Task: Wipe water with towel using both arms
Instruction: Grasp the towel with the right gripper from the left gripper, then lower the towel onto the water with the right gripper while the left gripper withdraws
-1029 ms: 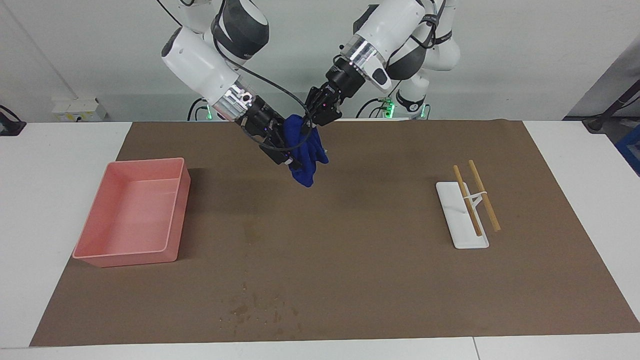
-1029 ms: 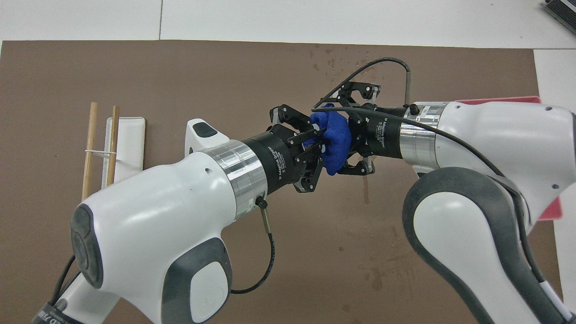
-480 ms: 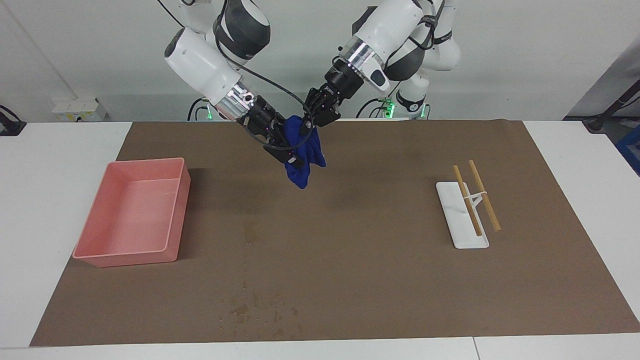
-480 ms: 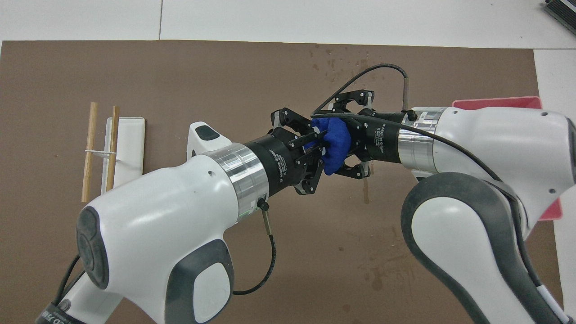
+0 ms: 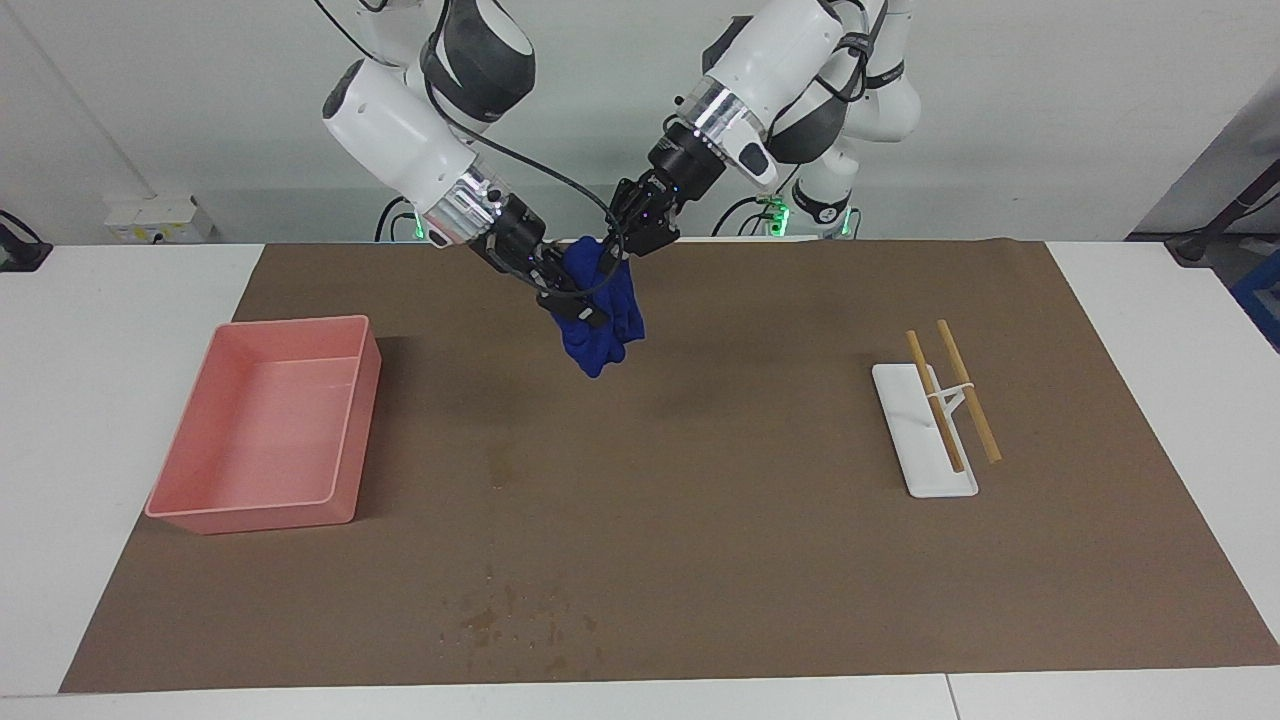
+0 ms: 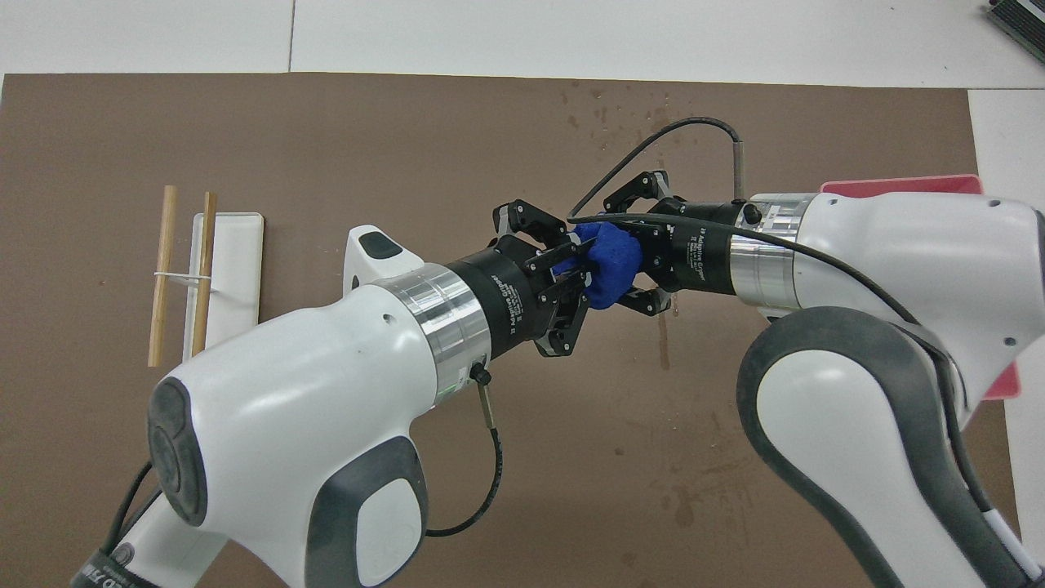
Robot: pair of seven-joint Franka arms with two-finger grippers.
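Blue terry towel point(image 5: 598, 318), bunched and hanging in the air between my 2 arms, over the part of the brown mat point(image 5: 760, 560) nearest the robots. The right tool point(image 5: 578, 310), reaching in from the pink tray's end of the worktop point(image 5: 1180, 330), is pressed together on the towel's side; the left tool point(image 5: 622, 250) pinches its upper edge from above, fingers close together on the cloth. In the overhead view I see both tools meeting nose to nose with the towel point(image 6: 608, 260) squeezed between them. The water point(image 5: 500, 465) shows as a faint darker blotch on the mat, farther from the robots than the towel and well apart from it, beside the pink tray point(image 5: 262, 495). A cluster of small dark speckles point(image 5: 520, 615) lies farther out still, near the mat's edge. Toward the left arm's end, 2 wooden sticks point(image 5: 950, 395) rest across a white stand point(image 5: 922, 470).
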